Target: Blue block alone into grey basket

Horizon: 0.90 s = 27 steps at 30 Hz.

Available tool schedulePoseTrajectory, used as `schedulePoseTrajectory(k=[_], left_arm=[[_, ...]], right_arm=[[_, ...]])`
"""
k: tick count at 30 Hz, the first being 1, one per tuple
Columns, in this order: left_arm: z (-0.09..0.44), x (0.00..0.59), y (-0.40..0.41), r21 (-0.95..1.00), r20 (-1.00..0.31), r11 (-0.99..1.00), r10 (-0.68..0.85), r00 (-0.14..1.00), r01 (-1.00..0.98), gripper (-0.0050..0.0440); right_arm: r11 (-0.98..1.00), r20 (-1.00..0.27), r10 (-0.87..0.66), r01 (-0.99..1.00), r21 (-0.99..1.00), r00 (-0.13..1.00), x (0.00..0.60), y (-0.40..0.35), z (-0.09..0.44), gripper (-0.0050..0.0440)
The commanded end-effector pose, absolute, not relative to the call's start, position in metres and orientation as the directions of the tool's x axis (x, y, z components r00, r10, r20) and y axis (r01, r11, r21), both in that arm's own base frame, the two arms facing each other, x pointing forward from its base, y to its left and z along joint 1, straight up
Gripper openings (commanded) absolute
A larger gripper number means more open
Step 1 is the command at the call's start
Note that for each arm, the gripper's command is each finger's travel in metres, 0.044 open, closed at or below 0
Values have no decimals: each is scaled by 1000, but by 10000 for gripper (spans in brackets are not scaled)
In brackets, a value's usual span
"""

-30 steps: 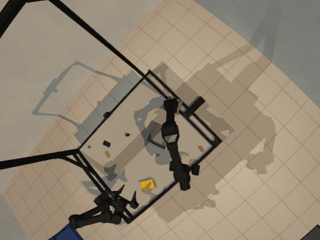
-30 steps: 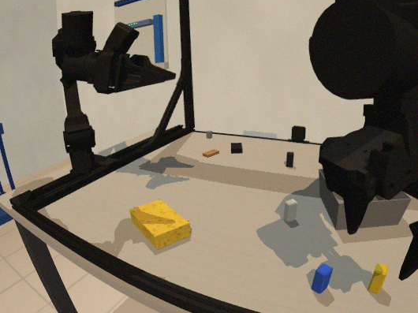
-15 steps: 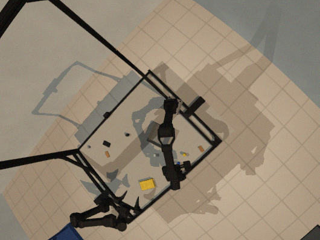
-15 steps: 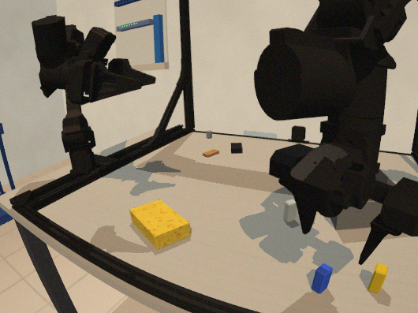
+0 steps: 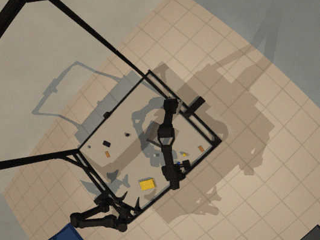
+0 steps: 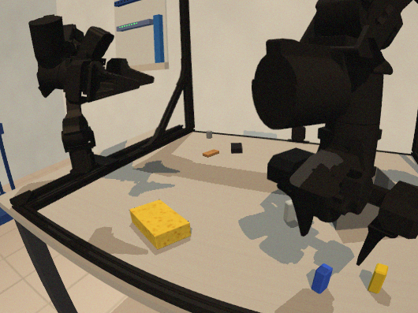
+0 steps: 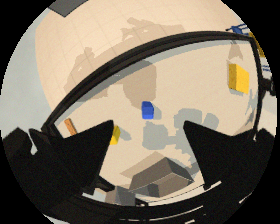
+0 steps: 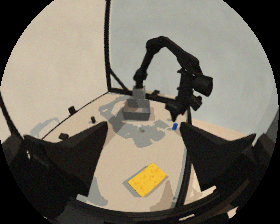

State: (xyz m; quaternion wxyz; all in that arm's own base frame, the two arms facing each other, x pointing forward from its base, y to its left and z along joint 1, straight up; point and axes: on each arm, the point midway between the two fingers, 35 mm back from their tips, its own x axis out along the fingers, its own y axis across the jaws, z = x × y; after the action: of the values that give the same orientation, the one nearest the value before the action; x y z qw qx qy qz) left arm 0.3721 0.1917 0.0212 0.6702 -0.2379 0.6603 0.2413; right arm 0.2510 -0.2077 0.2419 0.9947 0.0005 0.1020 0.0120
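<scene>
The blue block [image 6: 322, 278] stands upright near the table's front edge; it also shows in the top view [image 5: 178, 162] and between the fingers in the left wrist view [image 7: 148, 110]. My left gripper [image 6: 333, 247] is open, points down and hovers just above and behind the block without touching it. The grey basket [image 7: 159, 178] sits behind that gripper, right side up, and is mostly hidden by the left arm in the side view. My right gripper [image 6: 142, 77] is open and empty, raised high at the far corner, and looks across the table at the basket [image 8: 136, 108].
A yellow block [image 6: 378, 278] stands close beside the blue one. A yellow sponge [image 6: 160, 223] lies near the front edge. A white block [image 6: 289, 211], an orange block [image 6: 210, 152] and a black block [image 6: 236, 147] lie farther back. A black frame rail edges the table.
</scene>
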Motion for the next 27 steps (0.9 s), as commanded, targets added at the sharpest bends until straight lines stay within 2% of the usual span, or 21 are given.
schedulePoseTrajectory(k=[1, 27], left_arm=[[16, 370, 190, 1, -1000, 768, 1, 0, -641, 400], [-2, 373, 191, 1, -1000, 768, 1, 0, -641, 400]], right_arm=[[1000, -202, 26, -27, 0, 979, 251, -208, 243, 400], [1000, -202, 26, -27, 0, 979, 251, -208, 243, 400]])
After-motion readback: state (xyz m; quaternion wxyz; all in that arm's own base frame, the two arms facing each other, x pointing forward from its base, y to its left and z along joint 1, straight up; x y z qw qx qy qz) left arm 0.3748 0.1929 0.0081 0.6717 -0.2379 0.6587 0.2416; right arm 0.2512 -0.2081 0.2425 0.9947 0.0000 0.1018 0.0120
